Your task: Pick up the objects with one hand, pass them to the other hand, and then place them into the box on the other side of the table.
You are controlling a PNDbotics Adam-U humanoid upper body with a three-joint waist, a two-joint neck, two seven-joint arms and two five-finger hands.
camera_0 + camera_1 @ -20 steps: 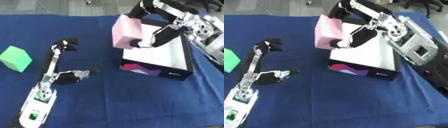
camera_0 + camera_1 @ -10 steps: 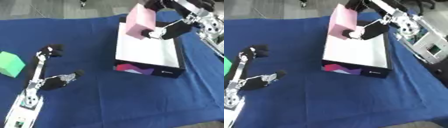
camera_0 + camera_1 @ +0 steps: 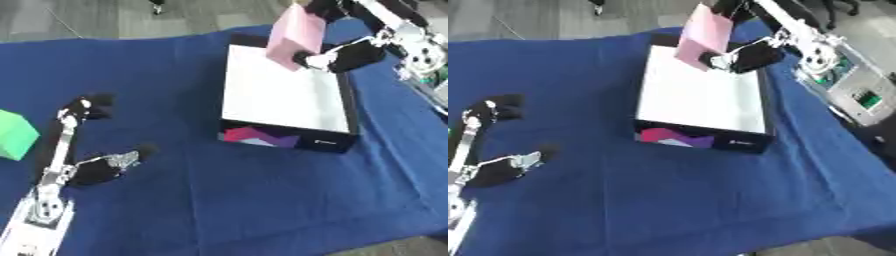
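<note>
Pale pink rectangular block (image 3: 296, 31), flat matte faces, tilted, sits at the upper centre-right of the frame, above the far end of the box. Right hand (image 3: 343, 54) comes in from the upper right, fingers curled round the block. Green cube (image 3: 15, 135) rests at the left edge on the surface (image 3: 262, 200), covered in dark blue cloth; grey floor shows along the top. Black-walled rectangular box with white inside (image 3: 284, 100) lies centre-right, a pink and purple print on its near wall; nothing lies inside it. Left hand (image 3: 92, 167) at lower left, thumb and fingers spread apart, holding nothing.
</note>
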